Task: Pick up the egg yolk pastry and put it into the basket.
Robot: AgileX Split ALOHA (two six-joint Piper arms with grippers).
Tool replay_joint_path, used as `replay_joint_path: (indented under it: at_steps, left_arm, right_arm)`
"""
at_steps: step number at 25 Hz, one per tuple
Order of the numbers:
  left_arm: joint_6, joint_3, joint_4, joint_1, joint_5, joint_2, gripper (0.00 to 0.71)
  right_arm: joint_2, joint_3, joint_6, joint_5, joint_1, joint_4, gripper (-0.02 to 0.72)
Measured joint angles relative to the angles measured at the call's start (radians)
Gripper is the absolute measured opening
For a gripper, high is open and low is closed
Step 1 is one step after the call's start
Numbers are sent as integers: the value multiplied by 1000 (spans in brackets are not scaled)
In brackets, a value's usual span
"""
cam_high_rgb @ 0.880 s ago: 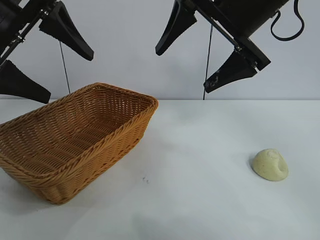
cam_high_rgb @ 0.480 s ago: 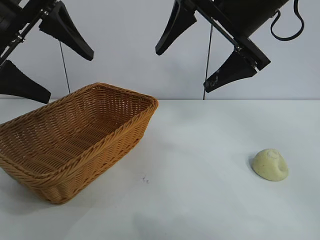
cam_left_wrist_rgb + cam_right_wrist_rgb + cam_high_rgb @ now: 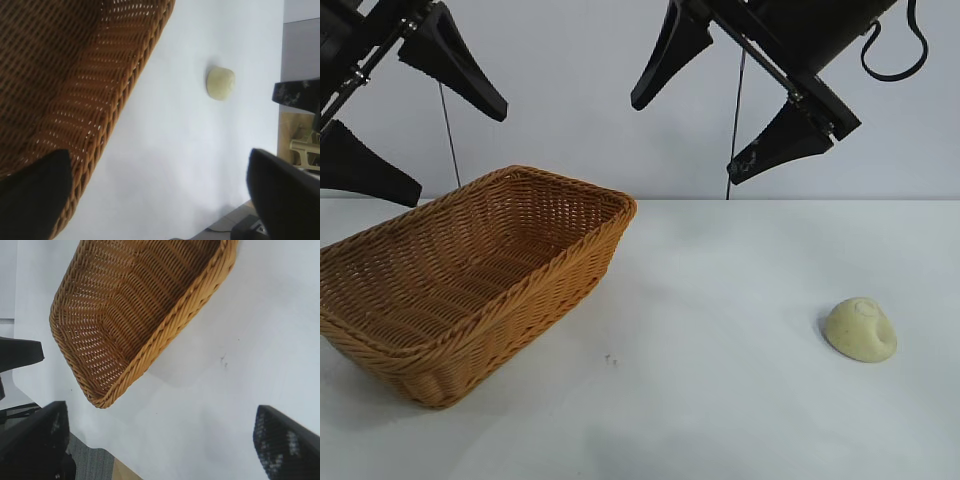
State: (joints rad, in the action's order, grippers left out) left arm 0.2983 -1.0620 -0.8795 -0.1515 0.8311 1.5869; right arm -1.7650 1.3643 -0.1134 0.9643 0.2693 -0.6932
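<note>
A flat, matte white bench (image 3: 720,400) carries everything here, running back to a pale grey wall. Two things lie directly on it. On the left side of the exterior view sits a large rectangular woven wicker basket (image 3: 470,275), golden-brown, with flared sides and a braided rim, set at an angle to the bench's edge. Well apart from it, towards the right, rests a small pale cream-yellow dome-shaped egg yolk pastry (image 3: 861,329), smooth and faintly creased, flat side down. Between them, near the basket's front corner, a tiny dark speck (image 3: 611,358) marks the white surface.
</note>
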Motion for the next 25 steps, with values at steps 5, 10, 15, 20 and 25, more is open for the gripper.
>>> replay_joint_path:
  at_steps: [5, 10, 15, 20, 25]
  left_arm:
    - [0, 0, 0, 0, -3, 0, 696]
    - [0, 0, 0, 0, -2, -1, 696]
    - [-113, 0, 85, 0, 6, -66, 696]
    - [-403, 0, 277, 0, 33, -201, 696]
    - [-743, 0, 425, 0, 38, -306, 696]
  right_arm:
    - [0, 0, 0, 0, 0, 1, 694]
    - [0, 0, 0, -1, 0, 1, 694]
    - [0, 0, 0, -1, 0, 1, 694]
    - [0, 0, 0, -1, 0, 1, 694]
    - [0, 0, 0, -1, 0, 1, 694]
